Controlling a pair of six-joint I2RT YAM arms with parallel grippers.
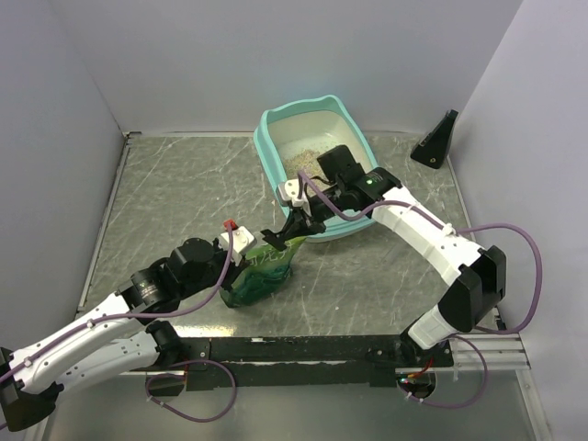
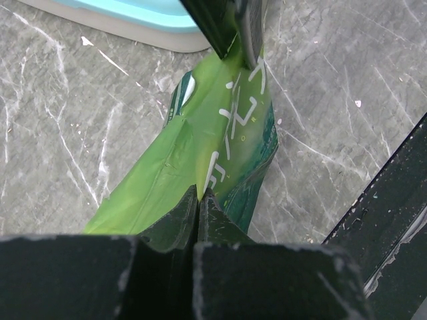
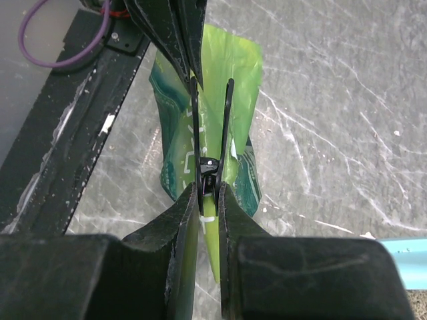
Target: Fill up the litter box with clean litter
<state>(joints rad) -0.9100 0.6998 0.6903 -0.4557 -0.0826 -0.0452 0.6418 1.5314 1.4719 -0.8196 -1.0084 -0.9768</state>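
Observation:
The teal-rimmed litter box stands at the back centre, with a patch of beige clean litter in its cream pan. In front of it a small glossy green bag stands upright on the table. My left gripper is shut on the bag's top edge. My right gripper is shut on the handles of a black spring clip, whose arms run along the bag's top. The two grippers face each other across the bag.
A black wedge-shaped object stands at the back right by the wall. A black rail runs along the table's near edge, in front of the bag. Grey walls close in the left, back and right sides.

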